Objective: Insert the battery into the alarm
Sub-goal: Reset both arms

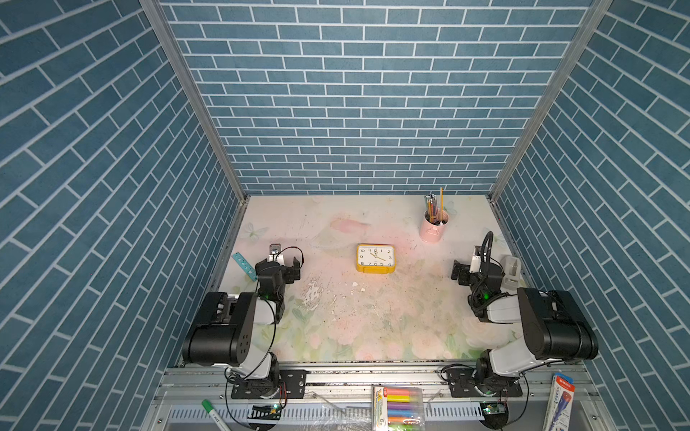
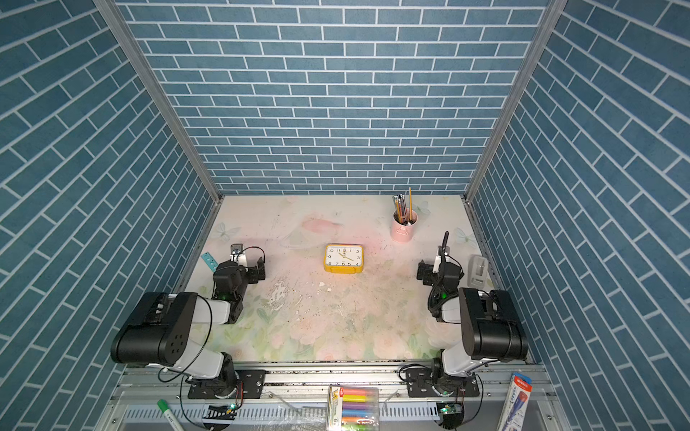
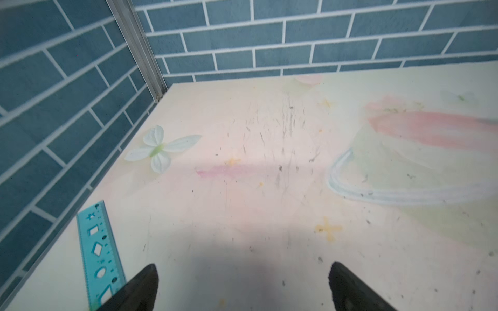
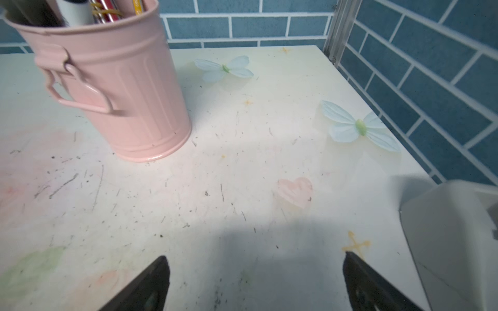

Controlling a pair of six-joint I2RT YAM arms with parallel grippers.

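Overhead, yellow rounded-rectangle alarm (image 1: 375,258): middle of the floral worktop (image 1: 373,321) in both top views, white dial up, so its back probably lies underneath.
Battery: not visible in any view.
Left wrist, left gripper (image 3: 242,269): wide, empty, beside teal plastic stencil ruler (image 3: 110,259) at left edge.
Right wrist, right gripper (image 4: 256,257): wide, empty, near pink metal pencil cup (image 4: 116,88).

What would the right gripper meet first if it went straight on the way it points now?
Likely the bare pastel floral tabletop: the right gripper points down at it. The pink metal pencil cup stands off to the side, though depth is unclear.
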